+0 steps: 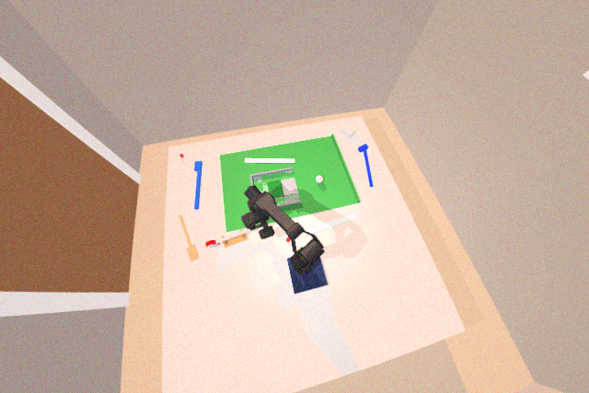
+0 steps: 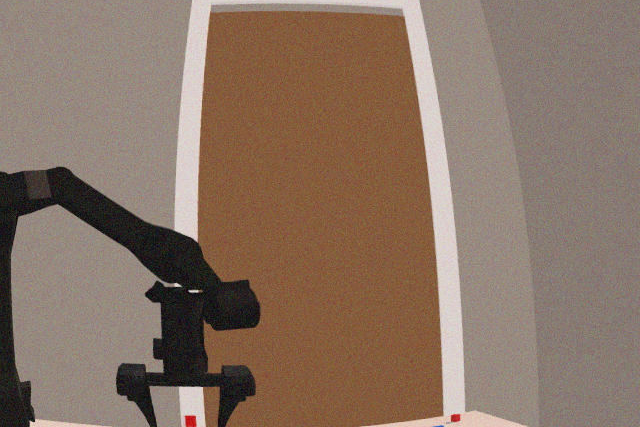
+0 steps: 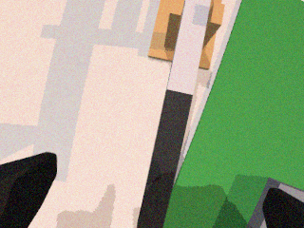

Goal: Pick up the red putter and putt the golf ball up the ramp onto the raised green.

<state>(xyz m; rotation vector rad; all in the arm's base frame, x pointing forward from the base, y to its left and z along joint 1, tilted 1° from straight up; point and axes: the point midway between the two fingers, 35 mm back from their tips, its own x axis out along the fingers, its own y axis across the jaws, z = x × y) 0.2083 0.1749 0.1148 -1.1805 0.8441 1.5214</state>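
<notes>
The red putter (image 1: 209,242) lies flat on the tabletop (image 1: 380,283), just outside the edge of the green mat (image 1: 237,208) that is closest to the robot's base. Its shaft rests across a little wooden stand (image 1: 235,239), likely so the shaft sits a bit off the tabletop and fingers can get around it. The red head pokes out past the mat's corner, and the dark grip (image 3: 165,159) runs right along the mat's edge. The golf ball (image 1: 318,179) sits on the mat, near the ramp (image 1: 288,186) that leads up to the raised green (image 1: 269,184), so one push from that side could roll it up. Two blue putters (image 1: 198,184) lie off the mat's sides and a wooden one (image 1: 188,238) lies past its corner; they look like wrong picks. The arm reaches out from its base and bends down at the wrist, so the end effector (image 2: 187,414) points straight down over the mat's edge. Its fingers are spread wide and hold nothing. In the wrist view the dark grip lies between them, so it looks ready to go down and grab there.
</notes>
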